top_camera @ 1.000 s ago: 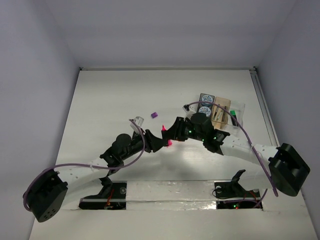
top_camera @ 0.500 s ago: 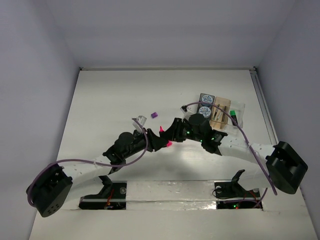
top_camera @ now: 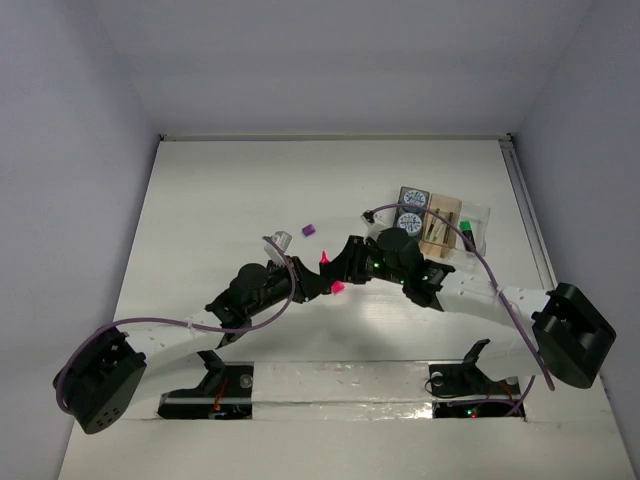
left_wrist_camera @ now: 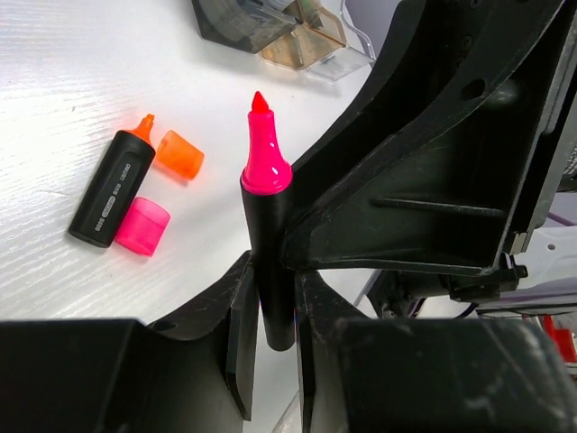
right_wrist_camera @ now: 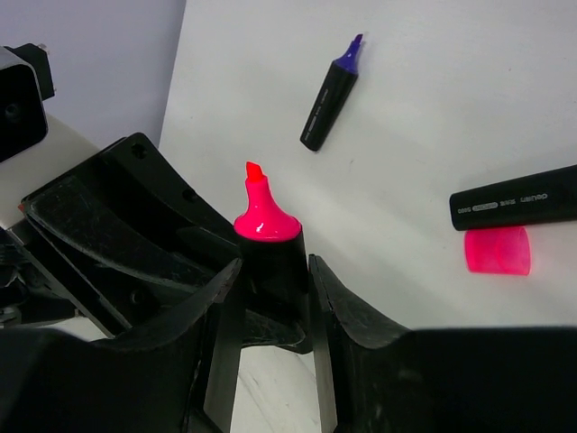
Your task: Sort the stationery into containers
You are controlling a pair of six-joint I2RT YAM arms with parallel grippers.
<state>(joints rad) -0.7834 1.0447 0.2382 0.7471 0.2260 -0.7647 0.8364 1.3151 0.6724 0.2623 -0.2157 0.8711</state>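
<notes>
I have both arms meeting at the middle of the table (top_camera: 220, 200), with 1 uncapped pink highlighter (left_wrist_camera: 269, 207) between them. My left gripper (left_wrist_camera: 273, 275) is narrowed onto the black barrel, low down, with a finger pressed to each side. The marker is held roughly level with its pink tip pointing away from the camera. From the other wrist, my right gripper (right_wrist_camera: 272, 266) is clamped on the same barrel just under the pink collar, again with a finger on each side. So the marker is held by both grippers at once, clear of the tabletop. Lying just beyond it on the table is an orange highlighter (left_wrist_camera: 113, 189), also uncapped. Its orange cap (left_wrist_camera: 178, 153) sits close by its tip, and a pink cap (left_wrist_camera: 142, 225) touches the side of its barrel. A purple highlighter (right_wrist_camera: 331, 92) lies further off, uncapped too. From overhead I see a small purple cap (top_camera: 309, 229) alone, left of the containers. The dark grey holder (left_wrist_camera: 225, 23) and the clear box (top_camera: 480, 215) sit side by side at the right rear. Round blue-and-white pieces (top_camera: 412, 197) are in the holder, and a green-capped highlighter (top_camera: 466, 232) is in the box.
</notes>
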